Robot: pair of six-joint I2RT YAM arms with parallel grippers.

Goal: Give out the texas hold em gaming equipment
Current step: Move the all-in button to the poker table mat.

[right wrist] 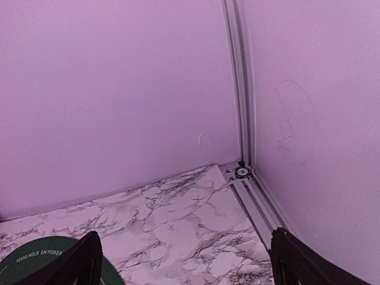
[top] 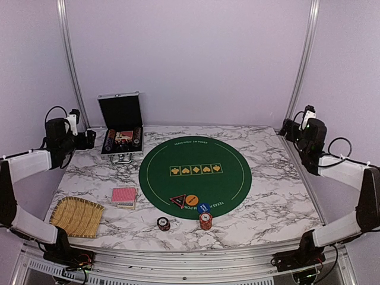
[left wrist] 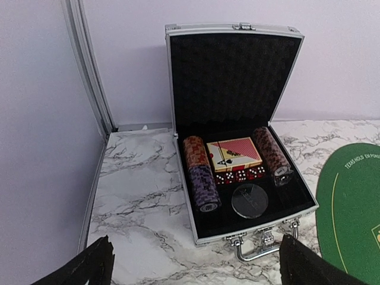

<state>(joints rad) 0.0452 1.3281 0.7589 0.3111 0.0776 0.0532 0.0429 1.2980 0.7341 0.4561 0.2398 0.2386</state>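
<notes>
Plainly, both grippers were released and held nothing. The left gripper [top: 86,139] hung at the far left of the table [top: 279,196], its fingers [left wrist: 95,267] spread wide and aimed at the open silver case [top: 122,127], where more chips and a boxed deck sat just ahead. The right gripper [top: 290,127] faced the far right corner, its jaws equally wide. The loose gear lay the other way, toward the arm bases. The red-backed playing cards [top: 123,196] sat as one stack on the marble between the woven straw tray [top: 77,217] and the green felt mat [top: 196,172]. They lay nearer the left arm, their longer side seemingly running across the table. The dark chip stack [top: 163,224] stood just off the mat's near rim. The red/orange chip stack [top: 205,221] stood at that rim with the blue dealer button [top: 203,208] just behind it, roughly midway between the arms. Any pick there would likely call for a long reach back toward the near edge; the cards looked like the left arm's job.
</notes>
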